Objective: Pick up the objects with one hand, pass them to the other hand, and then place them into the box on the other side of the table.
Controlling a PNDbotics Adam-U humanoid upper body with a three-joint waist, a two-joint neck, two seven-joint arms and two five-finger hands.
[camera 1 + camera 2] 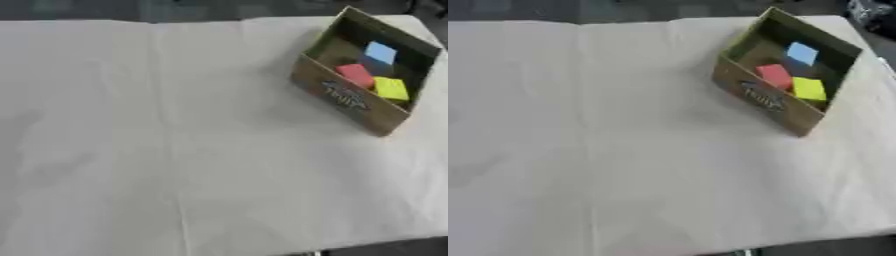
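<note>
A: Start with the biggest thing — what is there?

B: The table, under a pale creased cloth, filling nearly the whole view. At its far right corner stands a brown cardboard box, turned at a slant, open side up, with a dark printed mark on its near wall.

A: And what is in it?

B: Three blocks lying close together on its floor: a yellow block nearest the right end, a red block just beside it, and a light blue block further back. I judge they lie there because that box is the drop-off side, so the passing work looks finished or nearly so.

A: The hands?

B: Neither hand shows in either eye view, so how their fingers stand cannot be told. No other block shows on the cloth.
</note>
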